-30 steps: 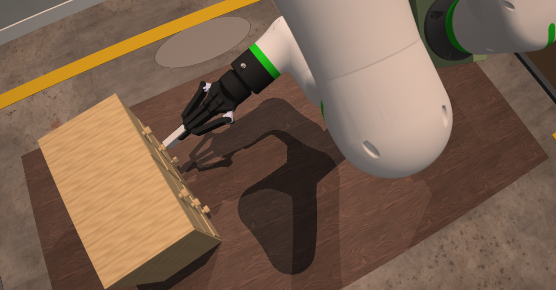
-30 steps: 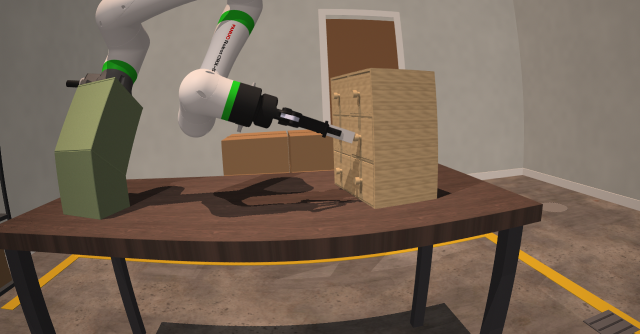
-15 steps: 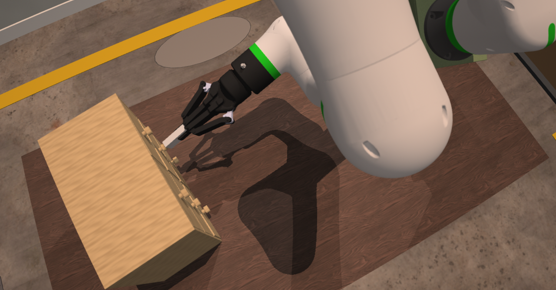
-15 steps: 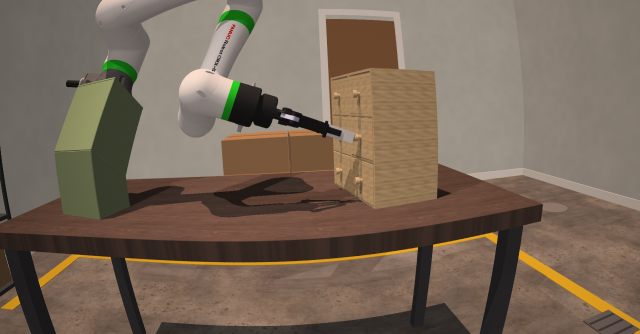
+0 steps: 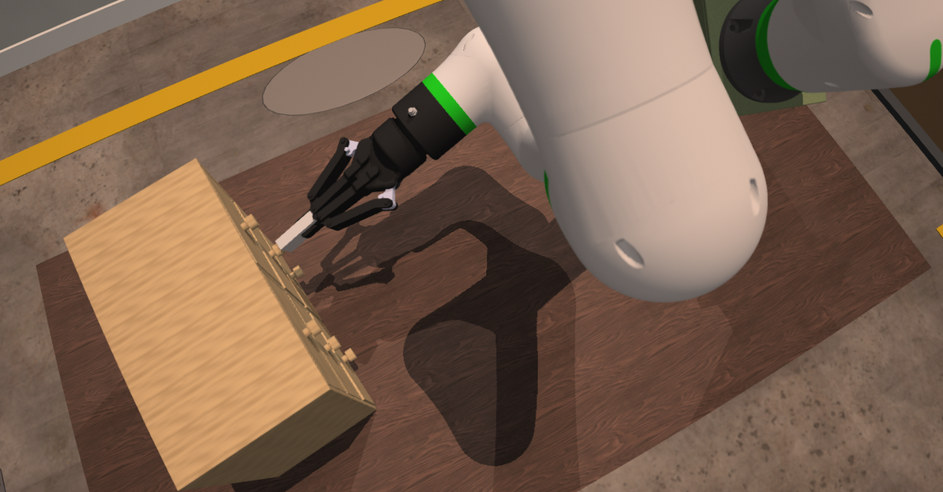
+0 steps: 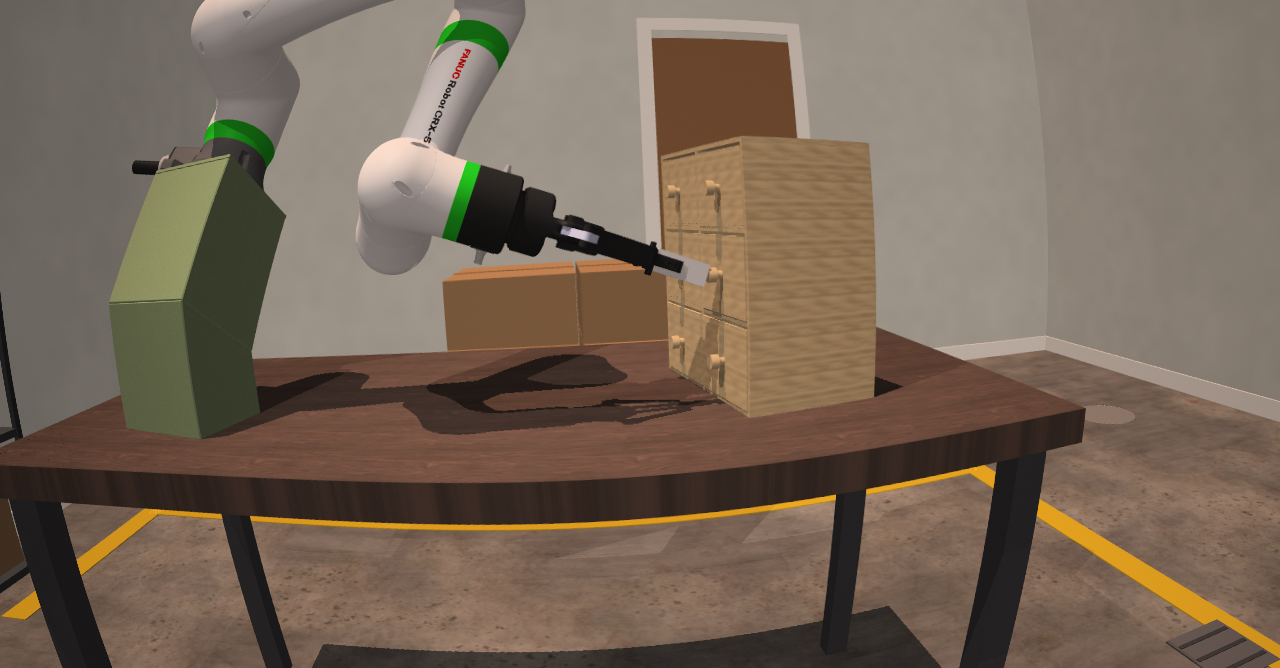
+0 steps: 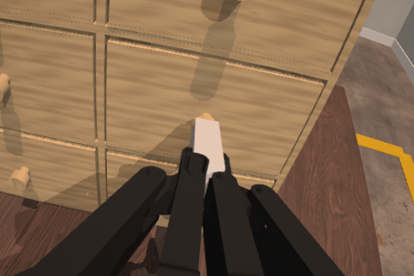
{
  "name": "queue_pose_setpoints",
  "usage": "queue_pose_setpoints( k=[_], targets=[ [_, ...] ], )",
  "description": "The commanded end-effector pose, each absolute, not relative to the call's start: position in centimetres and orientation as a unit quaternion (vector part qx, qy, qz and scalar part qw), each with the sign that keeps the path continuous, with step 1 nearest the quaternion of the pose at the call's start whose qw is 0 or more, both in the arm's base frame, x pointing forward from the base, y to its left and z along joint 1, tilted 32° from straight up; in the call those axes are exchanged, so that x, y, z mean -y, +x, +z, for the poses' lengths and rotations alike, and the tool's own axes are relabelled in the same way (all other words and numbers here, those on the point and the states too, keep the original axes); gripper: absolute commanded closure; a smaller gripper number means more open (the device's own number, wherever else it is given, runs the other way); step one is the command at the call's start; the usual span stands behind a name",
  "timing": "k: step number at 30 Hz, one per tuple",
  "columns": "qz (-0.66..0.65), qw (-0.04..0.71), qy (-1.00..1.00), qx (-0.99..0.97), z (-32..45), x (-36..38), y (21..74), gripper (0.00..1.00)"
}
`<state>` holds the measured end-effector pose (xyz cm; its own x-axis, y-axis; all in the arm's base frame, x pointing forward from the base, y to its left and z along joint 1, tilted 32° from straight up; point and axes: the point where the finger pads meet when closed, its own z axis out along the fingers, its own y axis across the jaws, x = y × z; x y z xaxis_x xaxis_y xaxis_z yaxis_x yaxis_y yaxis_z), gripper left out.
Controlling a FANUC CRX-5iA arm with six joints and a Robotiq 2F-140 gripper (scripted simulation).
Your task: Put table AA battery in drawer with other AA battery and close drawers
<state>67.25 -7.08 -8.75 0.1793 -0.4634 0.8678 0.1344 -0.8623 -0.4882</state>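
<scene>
My pincer (image 7: 207, 141) is closed on nothing, its two pale pads pressed flat together. Their tips sit against the small round wooden knob (image 7: 206, 116) of the middle-row drawer front (image 7: 247, 103), in the column nearer the chest's outer corner. The pale wooden six-drawer chest (image 5: 197, 304) stands on the dark wood-grain table (image 5: 725, 357), and every drawer front looks flush with its face.

I can't find the AA battery in any view. It doesn't show on the table where my arm leaves it in sight, so it may be hidden under my arm or already inside a drawer, and I can't tell which.

If it has yet to be picked up, I'd expect a light, stiff little metal cylinder with a smooth skin that rolls at a nudge. I would come straight down and close across the middle of its barrel, pads square to its long axis so it can't squirt out endways. It is tough enough to drop into an open drawer.

The drawers are what need care. They are loose, light trays with no stop, so I'd take one only by its knob, pull it less than halfway and push it home gently. The chest looks light enough to slide or turn if I lean on it
</scene>
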Motion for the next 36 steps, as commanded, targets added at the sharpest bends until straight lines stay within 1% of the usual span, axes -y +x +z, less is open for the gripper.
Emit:
queue_pose_setpoints(
  k=[1,7,17,27,36],
  targets=[
    [-0.631,0.237,-0.73,-0.112,-8.7,7.1,67.3,1.0],
    [-0.631,0.237,-0.73,-0.112,-8.8,7.1,66.9,1.0],
    [-0.631,0.237,-0.73,-0.112,-9.7,7.3,62.7,1.0],
    [-0.631,0.237,-0.73,-0.112,-9.7,7.4,62.0,1.0],
    [-0.631,0.237,-0.73,-0.112,-9.2,8.3,57.9,1.0]
  ],
)
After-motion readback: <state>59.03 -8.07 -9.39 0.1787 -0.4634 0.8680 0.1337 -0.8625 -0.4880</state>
